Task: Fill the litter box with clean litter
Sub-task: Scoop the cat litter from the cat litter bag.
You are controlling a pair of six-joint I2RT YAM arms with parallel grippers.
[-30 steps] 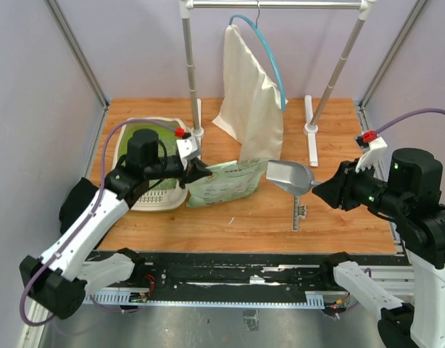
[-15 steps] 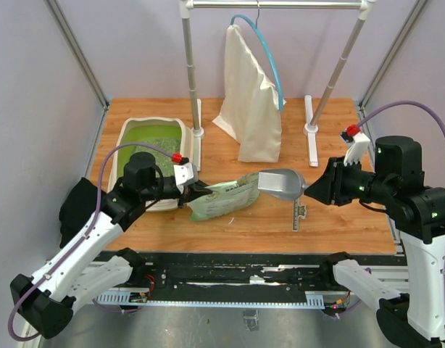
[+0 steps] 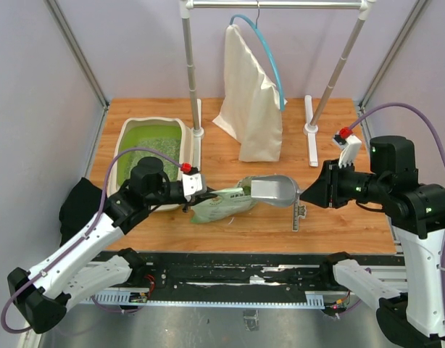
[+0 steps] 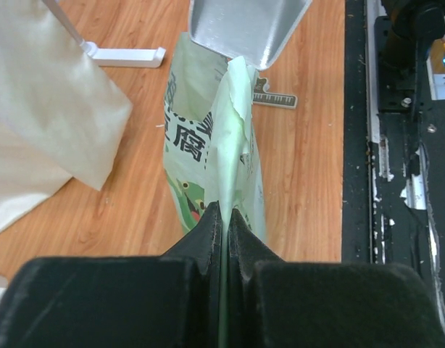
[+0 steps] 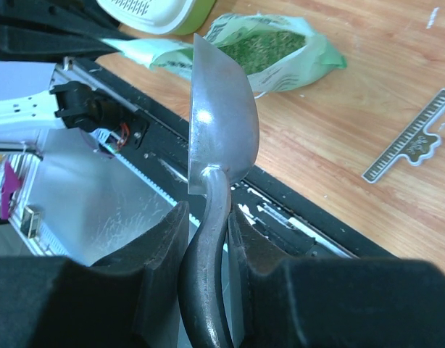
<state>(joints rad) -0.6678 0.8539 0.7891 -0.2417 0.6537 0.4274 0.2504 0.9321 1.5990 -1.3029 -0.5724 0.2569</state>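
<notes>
**Litter box at the left rear, bag and scoop meeting mid-table**

Litter box [image 3: 154, 121] sits at the left rear of the wooden table [image 3: 346, 225], its near end hidden behind the left arm. Speckled clean litter [image 3: 154, 138] shows on its lime-green floor.

The left gripper [image 4: 221, 210] has its jaws pressed together on a thin edge of the green litter bag [image 4: 201, 138], with the plastic pinched flat between the black fingers. From that grip the bag stretches away towards the right arm and ends in a torn, open mouth. In the overhead view the bag [image 3: 222, 205] lies in front of the box's near right corner, just beside it.

The right gripper [image 5: 204, 217] is clamped on the dark handle of the metal scoop [image 5: 219, 123], one finger on each side. The scoop's bowl reaches out to the bag's mouth, and from above its front edge [image 3: 273, 190] overlaps the bag's open end. The right wrist view shows green-grey granules inside the open bag [image 5: 280, 51].

A small metal ruler [image 3: 300, 215] lies flat on the table just below the scoop. Further back, a cream cloth bag [image 3: 251, 101] hangs from a white rack [image 3: 190, 65], well apart from both grippers.
</notes>
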